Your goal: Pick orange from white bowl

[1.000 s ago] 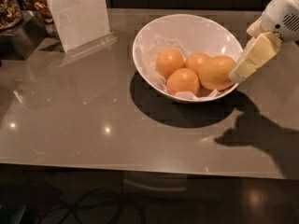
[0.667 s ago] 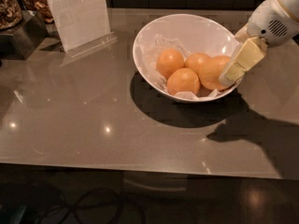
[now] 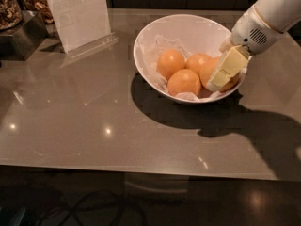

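The white bowl (image 3: 141, 37), lined with crumpled white paper, stands on the grey table. The orange (image 3: 207, 70), the largest and dullest fruit, lies at the bowl's right side beside three smaller, brighter oranges (image 3: 170, 63). My gripper (image 3: 217, 79) reaches down from the upper right into the right side of the bowl. Its pale yellow near finger (image 3: 228, 67) lies across the front of the orange and hides the orange's right half. The far finger is hidden behind the fruit. The jaws stand open around the orange.
A clear stand with a white sheet (image 3: 77, 13) is at the back left. A jar of nuts (image 3: 8, 6) on a metal box (image 3: 21, 37) sits at the far left. The table's front edge (image 3: 141, 173) runs across below.
My gripper has moved left and down, from outside the bowl's right rim into the bowl, over the orange. The fruits and bowl have not moved.
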Controlling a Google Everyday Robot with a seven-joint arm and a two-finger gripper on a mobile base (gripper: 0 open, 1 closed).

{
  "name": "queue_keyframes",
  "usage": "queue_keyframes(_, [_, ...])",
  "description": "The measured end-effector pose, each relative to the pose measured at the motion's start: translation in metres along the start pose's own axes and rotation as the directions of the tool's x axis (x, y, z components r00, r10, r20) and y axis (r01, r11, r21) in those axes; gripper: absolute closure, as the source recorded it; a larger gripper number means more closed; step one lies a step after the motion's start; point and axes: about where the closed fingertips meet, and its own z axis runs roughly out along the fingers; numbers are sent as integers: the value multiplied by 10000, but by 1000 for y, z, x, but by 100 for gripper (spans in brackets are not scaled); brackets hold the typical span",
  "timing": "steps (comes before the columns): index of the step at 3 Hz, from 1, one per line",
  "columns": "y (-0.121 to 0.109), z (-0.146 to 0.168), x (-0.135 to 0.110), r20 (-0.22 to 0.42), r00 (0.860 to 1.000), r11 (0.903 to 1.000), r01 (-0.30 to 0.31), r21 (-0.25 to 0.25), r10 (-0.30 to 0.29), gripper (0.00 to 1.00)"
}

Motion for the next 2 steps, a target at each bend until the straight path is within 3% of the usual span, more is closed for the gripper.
queue_keyframes(2, [-10, 14, 18, -283, 9977, 9980, -623, -123, 619, 3])
